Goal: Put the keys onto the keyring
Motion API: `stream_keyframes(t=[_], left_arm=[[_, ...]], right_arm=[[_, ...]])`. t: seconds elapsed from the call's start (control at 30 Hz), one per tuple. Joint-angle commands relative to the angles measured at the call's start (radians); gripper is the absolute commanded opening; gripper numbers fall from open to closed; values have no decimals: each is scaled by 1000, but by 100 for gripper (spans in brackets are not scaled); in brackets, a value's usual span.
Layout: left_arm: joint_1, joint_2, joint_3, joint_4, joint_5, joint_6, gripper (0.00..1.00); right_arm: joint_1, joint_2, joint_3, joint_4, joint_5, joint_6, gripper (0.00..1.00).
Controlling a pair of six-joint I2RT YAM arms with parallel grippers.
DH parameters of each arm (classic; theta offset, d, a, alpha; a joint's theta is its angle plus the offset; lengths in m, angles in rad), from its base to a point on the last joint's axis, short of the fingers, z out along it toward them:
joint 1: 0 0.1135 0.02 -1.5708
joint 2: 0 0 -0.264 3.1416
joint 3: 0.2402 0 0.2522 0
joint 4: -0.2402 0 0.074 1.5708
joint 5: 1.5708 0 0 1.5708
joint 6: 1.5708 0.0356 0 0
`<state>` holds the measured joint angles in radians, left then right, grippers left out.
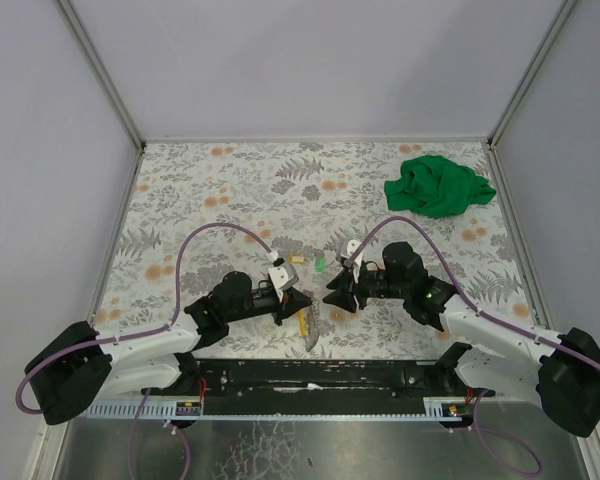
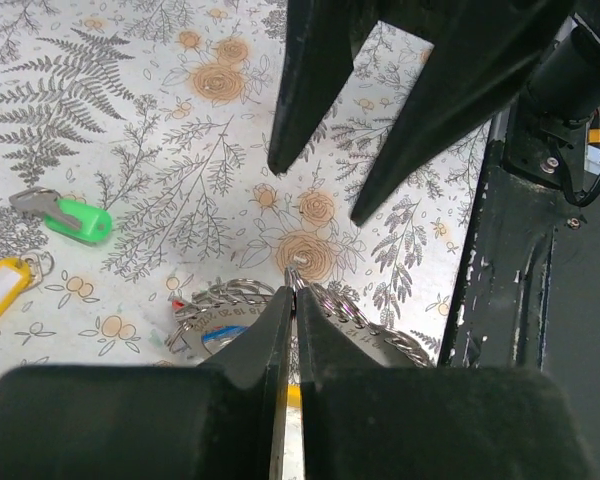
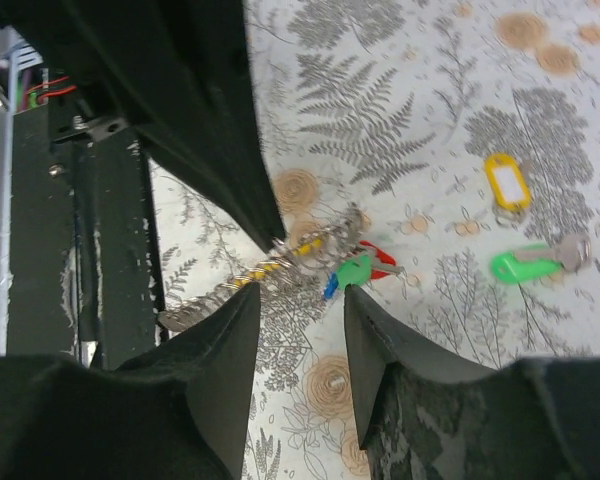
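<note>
Two things lie loose on the table (image 1: 230, 190): the yellow key (image 3: 507, 182) and, just beside it, the green key (image 3: 530, 263), both flat on the floral surface and apart from either arm. The left gripper (image 2: 290, 285) has its jaws pressed together on the thin wire of the keyring (image 3: 315, 250), pinching it at the fingertips. The keyring sits low over the table near the front edge, between the two grippers, with its red, blue and green tags bunched on the side toward the keys and a chain-like strand with yellow bits trailing the other way. The right gripper (image 3: 302, 291) faces the left one with its jaws parted and nothing between them, its fingertips near the keyring but not touching it. A green cloth (image 1: 438, 185) lies crumpled at the far right corner, well apart from everything else.
</note>
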<state>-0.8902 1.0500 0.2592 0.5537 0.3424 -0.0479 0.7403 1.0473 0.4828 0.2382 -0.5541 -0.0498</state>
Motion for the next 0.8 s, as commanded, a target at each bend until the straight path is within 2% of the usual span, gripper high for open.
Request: stream_keyframes(t=[0.0, 0.13, 0.27, 0.67, 0.77], left_arm=[[-3, -27, 65, -41, 8, 69, 0], [-2, -38, 105, -114, 9, 104, 0], [-1, -54, 110, -127, 32, 113, 0], [12, -55, 87, -66, 21, 75, 0], [17, -62, 79, -54, -15, 61, 0]], right_arm=[[-2, -2, 13, 57, -155, -106, 46], [-2, 35, 45, 45, -191, -153, 46], [-3, 55, 67, 32, -159, -177, 46], [-2, 142, 96, 36, -225, -161, 47], [-3, 156, 101, 30, -252, -147, 43]])
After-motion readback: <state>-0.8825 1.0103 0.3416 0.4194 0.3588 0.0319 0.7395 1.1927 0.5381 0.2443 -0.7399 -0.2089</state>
